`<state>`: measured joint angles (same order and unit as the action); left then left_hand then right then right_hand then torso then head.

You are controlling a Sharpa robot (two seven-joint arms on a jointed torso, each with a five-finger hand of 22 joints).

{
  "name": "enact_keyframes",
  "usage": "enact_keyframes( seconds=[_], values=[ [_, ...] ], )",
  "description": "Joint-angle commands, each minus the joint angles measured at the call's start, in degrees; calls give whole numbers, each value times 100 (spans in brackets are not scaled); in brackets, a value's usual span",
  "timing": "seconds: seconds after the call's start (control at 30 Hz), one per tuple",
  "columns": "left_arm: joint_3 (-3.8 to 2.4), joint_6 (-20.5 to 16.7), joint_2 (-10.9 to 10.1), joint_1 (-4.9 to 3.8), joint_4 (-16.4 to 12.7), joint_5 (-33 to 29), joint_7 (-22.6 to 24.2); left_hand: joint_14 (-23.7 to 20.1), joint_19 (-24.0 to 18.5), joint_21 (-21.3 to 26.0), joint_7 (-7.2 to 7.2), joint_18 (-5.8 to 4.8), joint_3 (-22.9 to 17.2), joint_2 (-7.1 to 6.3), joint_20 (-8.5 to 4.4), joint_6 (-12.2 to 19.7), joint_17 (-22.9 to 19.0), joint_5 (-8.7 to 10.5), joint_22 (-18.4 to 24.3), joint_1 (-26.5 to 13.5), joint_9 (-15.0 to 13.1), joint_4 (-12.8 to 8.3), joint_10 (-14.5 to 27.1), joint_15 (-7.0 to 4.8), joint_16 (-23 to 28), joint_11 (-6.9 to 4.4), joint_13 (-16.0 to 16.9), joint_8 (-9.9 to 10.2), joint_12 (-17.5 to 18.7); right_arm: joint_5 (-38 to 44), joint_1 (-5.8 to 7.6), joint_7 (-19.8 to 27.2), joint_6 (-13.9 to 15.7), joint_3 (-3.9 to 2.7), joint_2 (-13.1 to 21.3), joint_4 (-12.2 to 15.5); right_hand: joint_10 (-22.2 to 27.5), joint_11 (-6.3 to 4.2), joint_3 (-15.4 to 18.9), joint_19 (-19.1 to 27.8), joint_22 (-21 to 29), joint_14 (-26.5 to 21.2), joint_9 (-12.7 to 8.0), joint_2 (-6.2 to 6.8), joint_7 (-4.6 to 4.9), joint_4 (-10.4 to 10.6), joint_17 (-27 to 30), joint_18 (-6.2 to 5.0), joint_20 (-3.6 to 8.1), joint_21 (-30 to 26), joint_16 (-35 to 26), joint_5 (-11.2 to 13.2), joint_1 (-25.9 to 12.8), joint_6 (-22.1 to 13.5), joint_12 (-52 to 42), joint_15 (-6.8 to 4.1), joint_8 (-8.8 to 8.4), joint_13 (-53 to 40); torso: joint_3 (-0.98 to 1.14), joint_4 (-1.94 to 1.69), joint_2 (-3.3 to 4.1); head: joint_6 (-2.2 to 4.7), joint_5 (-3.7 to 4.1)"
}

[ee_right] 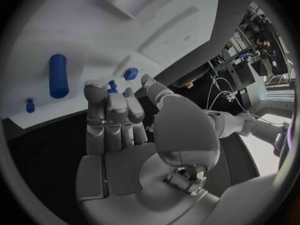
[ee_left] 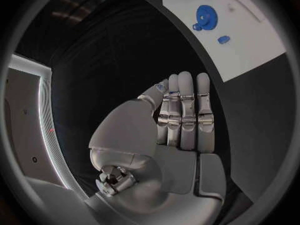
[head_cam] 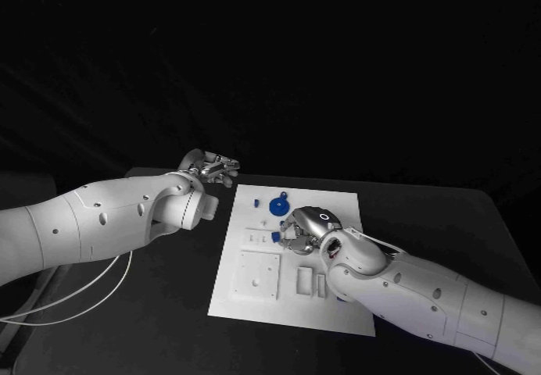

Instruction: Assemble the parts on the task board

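Small blue parts point(ee_right: 58, 75) looked light, rigid, slick plastic; we'd pinch their sides.
Right robot hand point(head_cam: 302, 231) hovered over the task board point(head_cam: 338, 312), fingers apart, holding nothing; left robot hand point(ee_left: 181, 115) flat, idle.

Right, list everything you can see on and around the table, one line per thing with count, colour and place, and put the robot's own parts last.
table: one, black, under everything.
task board: one, white plate, middle of the table, with raised white blocks and slots at its near end.
gear: one, blue, toothed disc on the board's far end.
cylinder: one, blue, lying on the board.
small blue parts: several on the board; exact count cannot be told.
cables: white, hanging in a loop from the left arm.
left hand: silver, off the board by its far left corner, holding nothing.
right hand: silver, over the board's middle; whether it holds a part cannot be told.
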<state>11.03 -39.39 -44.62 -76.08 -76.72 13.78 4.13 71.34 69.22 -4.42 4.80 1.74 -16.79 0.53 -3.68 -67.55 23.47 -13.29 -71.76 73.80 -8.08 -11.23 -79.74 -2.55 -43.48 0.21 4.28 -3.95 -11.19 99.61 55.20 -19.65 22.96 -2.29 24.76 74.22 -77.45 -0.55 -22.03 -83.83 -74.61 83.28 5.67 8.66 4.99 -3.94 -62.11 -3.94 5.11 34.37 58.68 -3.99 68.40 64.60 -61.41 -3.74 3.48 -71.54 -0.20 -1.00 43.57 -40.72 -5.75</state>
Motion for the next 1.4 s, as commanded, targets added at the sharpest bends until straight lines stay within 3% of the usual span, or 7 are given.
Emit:
enact_keyframes(
  seconds=[0.03,0.73,0.9,1.4],
  values=[
    [-2,60,15,-7,-15,-14,26,-12,4,27,6,45,-20,-61,1,26,4,22,-4,13,-6,16,27,11,24,11,-5,-18,24,138,-8,-274,83,1,-90,-98,53,-11,113,-299,13,26,35,59,-52,118,-8,-26,-16,-24,-35,23,-27,20,36,10,13,11,0,-9,2,-20,-3],
    [2,70,44,-7,-19,-16,9,-13,4,28,6,45,-17,-63,2,28,4,33,-2,12,-5,17,28,12,24,11,-5,-18,23,510,-98,-758,-294,17,-453,-377,62,-50,453,-301,43,30,275,152,-116,488,-26,-7,16,0,-56,4,-107,171,61,-23,17,27,-4,5,2,-59,-20],
    [3,68,46,-7,-17,-16,9,-13,4,28,6,45,-17,-63,2,28,4,33,-2,12,-5,17,28,12,24,11,-5,-18,23,605,-107,-859,-288,18,-486,-412,54,-98,458,-302,73,35,510,181,-177,626,-37,22,57,10,-70,54,-180,307,86,-61,16,27,-1,7,-1,-65,-23],
    [3,68,59,-7,-8,-17,4,-13,4,28,6,45,-17,-63,2,28,4,33,-2,12,-5,17,28,12,24,11,-5,-18,23,725,-114,-912,-179,19,-663,-501,58,-89,600,-298,92,33,587,276,-165,832,-40,24,58,8,-90,106,-309,268,100,-58,15,17,4,5,0,-71,-15]
  ],
)
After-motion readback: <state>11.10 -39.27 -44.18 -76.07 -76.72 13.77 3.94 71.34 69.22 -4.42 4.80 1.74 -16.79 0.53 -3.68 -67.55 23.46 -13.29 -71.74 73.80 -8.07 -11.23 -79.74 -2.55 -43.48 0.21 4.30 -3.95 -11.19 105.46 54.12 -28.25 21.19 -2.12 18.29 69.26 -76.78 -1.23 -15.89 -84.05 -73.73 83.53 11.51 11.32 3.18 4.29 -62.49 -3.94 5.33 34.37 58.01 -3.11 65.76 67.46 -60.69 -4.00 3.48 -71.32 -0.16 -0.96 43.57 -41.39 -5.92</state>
